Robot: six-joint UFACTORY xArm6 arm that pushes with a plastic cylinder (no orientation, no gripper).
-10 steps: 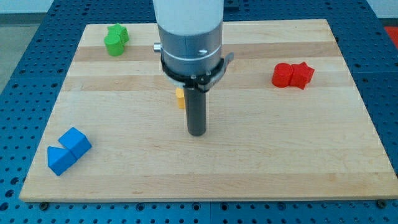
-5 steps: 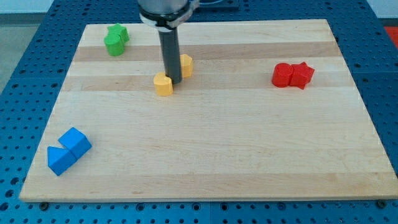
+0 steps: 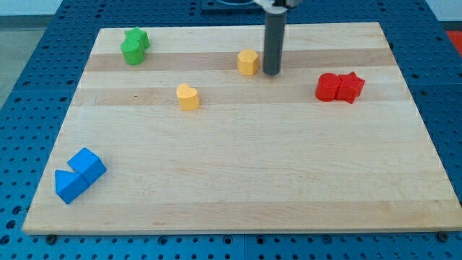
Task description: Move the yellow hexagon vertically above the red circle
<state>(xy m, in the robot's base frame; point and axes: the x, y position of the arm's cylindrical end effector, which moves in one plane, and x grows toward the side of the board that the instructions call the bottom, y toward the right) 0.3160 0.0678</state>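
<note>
The yellow hexagon [image 3: 248, 62] lies on the wooden board near the view's top, a little right of centre. My tip [image 3: 272, 72] stands just to its right, close beside it. The red circle [image 3: 328, 87] sits further right and a little lower, touching a red star-shaped block [image 3: 351, 87] on its right. A yellow heart-shaped block [image 3: 188, 96] lies to the left of and below the hexagon.
Two green blocks [image 3: 133, 47] sit together at the board's top left. Two blue blocks [image 3: 78, 174] sit together at the bottom left. The board [image 3: 238, 180] has a blue pegboard around its edges.
The rod has moved up and to the right. The yellow hexagon has slid right and up, away from the yellow heart. My tip is now on the hexagon's right side.
</note>
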